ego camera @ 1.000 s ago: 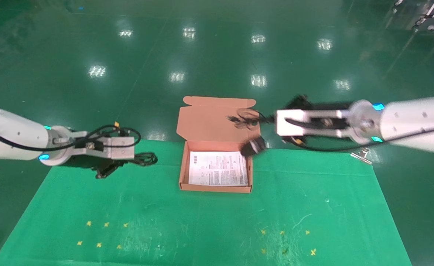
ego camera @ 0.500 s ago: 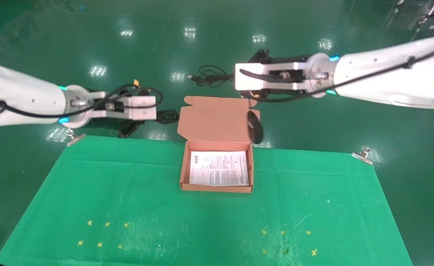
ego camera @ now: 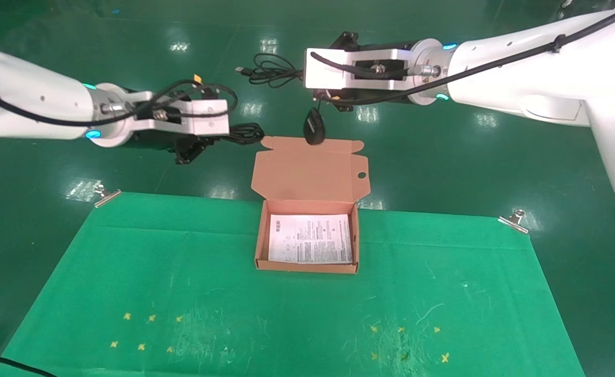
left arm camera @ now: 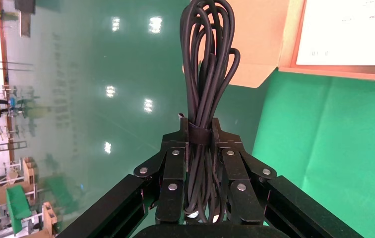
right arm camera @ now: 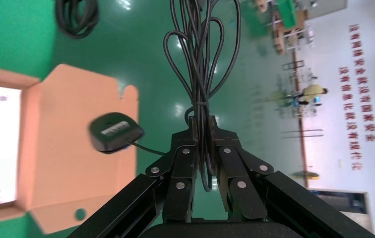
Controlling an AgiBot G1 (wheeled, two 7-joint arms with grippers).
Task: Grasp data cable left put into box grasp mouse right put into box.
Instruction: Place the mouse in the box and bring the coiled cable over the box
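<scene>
Mouse above box lid; data cable left.

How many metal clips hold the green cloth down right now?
2 visible: one clip at the cloth's far left corner, another clip at its far right corner. Near corners lie out of view.

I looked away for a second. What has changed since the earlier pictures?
Both arms rose and moved away from the robot. The right gripper still grips the thin cord, and the black oval mouse now dangles over the orange cardboard box's lid. The left gripper still holds the black looped data cable. The box stayed put.
</scene>
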